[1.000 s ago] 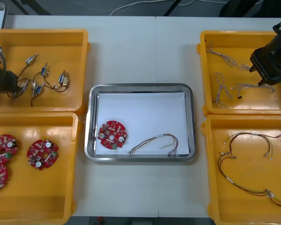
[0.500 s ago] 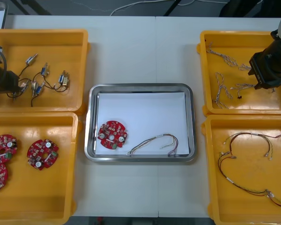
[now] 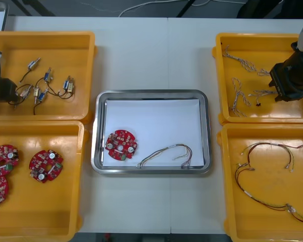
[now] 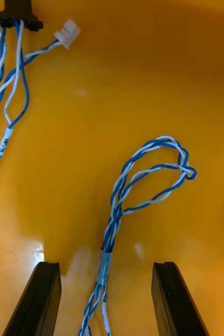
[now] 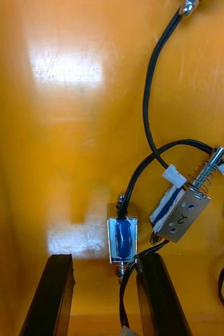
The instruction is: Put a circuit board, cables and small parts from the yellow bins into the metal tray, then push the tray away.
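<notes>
Your right gripper [image 4: 105, 268] has been nudging along inside the cable bin [image 3: 242, 40] right of the tray [image 3: 151, 93]. It's now sitting wide open, straddling a blue-and-white cable [image 4: 143, 178] and gripping nothing. Your left gripper [image 5: 104, 260], in the parts bin [image 3: 40, 38] left of the tray, has been backing off slightly. It's open, with a small part [image 5: 122, 239] sitting between its fingers, ungripped. The tray is already holding one board [image 3: 121, 144] and a loose cable [image 3: 166, 154], so both grabs are probably coming next.
</notes>
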You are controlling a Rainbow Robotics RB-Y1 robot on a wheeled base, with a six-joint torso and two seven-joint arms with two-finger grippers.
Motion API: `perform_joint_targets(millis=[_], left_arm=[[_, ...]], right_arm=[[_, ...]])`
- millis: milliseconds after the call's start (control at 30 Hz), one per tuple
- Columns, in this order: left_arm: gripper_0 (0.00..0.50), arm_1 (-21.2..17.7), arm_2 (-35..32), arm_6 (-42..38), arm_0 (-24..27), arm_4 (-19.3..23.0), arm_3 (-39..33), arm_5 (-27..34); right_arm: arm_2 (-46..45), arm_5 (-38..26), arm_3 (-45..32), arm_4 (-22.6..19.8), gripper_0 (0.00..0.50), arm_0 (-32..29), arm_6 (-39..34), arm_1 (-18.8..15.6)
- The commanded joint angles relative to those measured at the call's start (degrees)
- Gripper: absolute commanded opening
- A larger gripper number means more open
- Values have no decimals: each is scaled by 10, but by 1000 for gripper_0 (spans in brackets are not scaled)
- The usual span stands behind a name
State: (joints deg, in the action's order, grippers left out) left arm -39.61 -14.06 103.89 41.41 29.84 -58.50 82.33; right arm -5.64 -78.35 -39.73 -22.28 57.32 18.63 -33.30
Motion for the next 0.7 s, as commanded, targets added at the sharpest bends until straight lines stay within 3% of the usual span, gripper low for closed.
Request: perform_joint_targets(millis=[33,700], left_arm=[[354,-6,-11,35,22,-2,-5,3],[347,19,-11,33,24,-19,15,-29]], right_arm=[[-10,5,-2,3,500,23,-1,7],[-19,20,-2,-6,500,7,12,11]])
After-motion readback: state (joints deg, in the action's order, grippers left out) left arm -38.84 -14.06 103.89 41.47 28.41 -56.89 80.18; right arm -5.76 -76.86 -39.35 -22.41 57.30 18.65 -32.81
